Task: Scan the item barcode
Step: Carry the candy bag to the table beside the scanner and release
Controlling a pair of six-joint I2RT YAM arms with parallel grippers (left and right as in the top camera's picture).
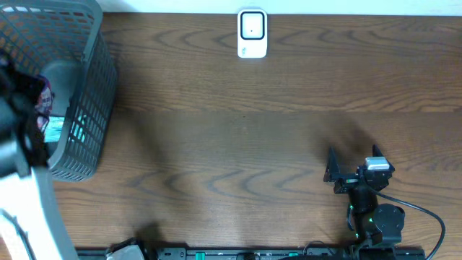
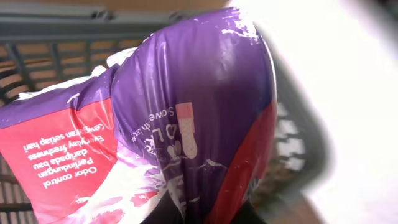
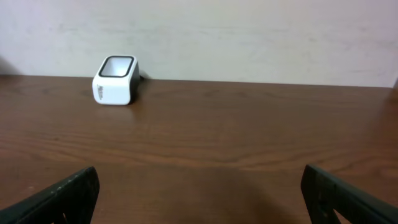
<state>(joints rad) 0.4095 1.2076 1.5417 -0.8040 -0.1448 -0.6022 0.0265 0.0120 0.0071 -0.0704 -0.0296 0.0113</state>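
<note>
Left jaws are pressed together, and the left gripper (image 1: 29, 119) is judged to be pinching a fold of the pouch (image 2: 199, 112), though the fingers themselves are not clearly shown. Right jaws are spread wide, with nothing between them; the right gripper (image 1: 333, 172) is parked low over the table (image 1: 216, 144), well apart from everything.

Table: brown wood, mostly bare.

Basket (image 1: 94, 87): grey mesh, set at the far left corner, with the left gripper raised above it.

Pouch: purple and red glossy film, crinkled, held up above the basket with the mesh behind it. The wrist view is almost filled by it. Printed text is seen; no barcode is seen on the side shown.

Scanner (image 1: 252, 33): small, white, window facing up, placed at the far edge near the middle, well apart from the basket.

Step in hand is judged to be the lift out of the basket, with the carry to the scanner not yet done.

Risks:
- Pouch may be dropped on the lift, since only thin, slick film seems to be pinched.
- Basket may be dragged or tipped if the pouch is caught on the rim or mesh.
- Scan may be missed if the barcode is turned away from the window; its side cannot be told.
- Read may be spoiled by glare or creases in the film.
</note>
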